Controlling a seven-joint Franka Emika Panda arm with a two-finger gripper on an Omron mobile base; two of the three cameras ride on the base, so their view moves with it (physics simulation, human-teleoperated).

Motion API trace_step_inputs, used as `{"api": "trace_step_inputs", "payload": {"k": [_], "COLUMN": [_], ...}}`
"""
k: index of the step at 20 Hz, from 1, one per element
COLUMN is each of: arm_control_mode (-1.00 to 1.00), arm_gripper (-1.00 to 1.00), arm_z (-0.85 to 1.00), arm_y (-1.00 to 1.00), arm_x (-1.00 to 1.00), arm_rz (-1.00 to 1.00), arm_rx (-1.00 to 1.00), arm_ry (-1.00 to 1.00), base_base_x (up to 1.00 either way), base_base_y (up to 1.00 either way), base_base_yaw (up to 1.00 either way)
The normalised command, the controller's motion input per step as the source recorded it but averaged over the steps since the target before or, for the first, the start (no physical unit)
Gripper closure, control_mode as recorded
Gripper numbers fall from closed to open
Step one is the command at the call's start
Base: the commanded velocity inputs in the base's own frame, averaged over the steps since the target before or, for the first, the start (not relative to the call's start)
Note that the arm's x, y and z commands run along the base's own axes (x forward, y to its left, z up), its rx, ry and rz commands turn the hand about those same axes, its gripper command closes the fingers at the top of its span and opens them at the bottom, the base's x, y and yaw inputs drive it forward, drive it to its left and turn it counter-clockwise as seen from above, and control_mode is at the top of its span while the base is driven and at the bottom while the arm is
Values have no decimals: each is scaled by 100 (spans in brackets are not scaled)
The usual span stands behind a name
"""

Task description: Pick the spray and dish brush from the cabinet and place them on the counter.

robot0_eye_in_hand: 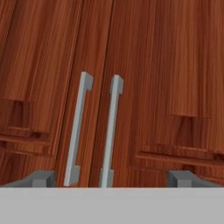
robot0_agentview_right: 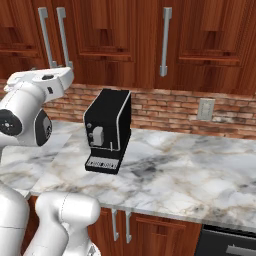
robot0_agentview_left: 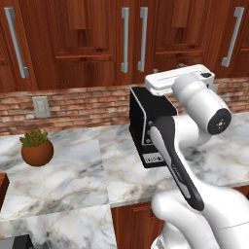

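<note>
The cabinet [robot0_agentview_left: 97, 44] [robot0_agentview_right: 115, 35] [robot0_eye_in_hand: 148, 65] hangs above the counter [robot0_agentview_left: 73, 170] [robot0_agentview_right: 175, 175] with its reddish-brown panelled doors closed. The spray and the dish brush are hidden. In the hand view my gripper [robot0_eye_in_hand: 113, 179] is open and empty, and it faces a pair of grey bar handles [robot0_eye_in_hand: 78, 131] [robot0_eye_in_hand: 110, 131] where two doors meet. The same two handles [robot0_agentview_left: 133, 39] [robot0_agentview_right: 54, 35] stand just above my raised hand in the base views. My fingertips [robot0_eye_in_hand: 43, 178] are some way short of the doors.
A black coffee machine [robot0_agentview_left: 146, 126] [robot0_agentview_right: 107, 130] stands on the counter beyond my hand and lower. A potted plant [robot0_agentview_left: 36, 148] sits at the left. Wall sockets [robot0_agentview_left: 41, 107] [robot0_agentview_right: 205, 109] are set in the brick backsplash.
</note>
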Motion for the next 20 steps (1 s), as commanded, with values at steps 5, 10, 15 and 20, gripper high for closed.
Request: {"api": "trace_step_inputs", "payload": {"k": [5, 10, 15, 20], "arm_control_mode": [-100, -100, -100, -100], "arm_gripper": [-100, -100, -100, -100], "arm_z": [0, 0, 0, 0], "arm_y": [10, 7, 1, 0], "arm_x": [27, 26, 25, 26], "arm_rz": [0, 0, 0, 0], "arm_rx": [0, 0, 0, 0], "arm_ry": [0, 0, 0, 0], "base_base_x": [0, 0, 0, 0], "base_base_y": [0, 0, 0, 0], "base_base_yaw": [0, 0, 0, 0]}}
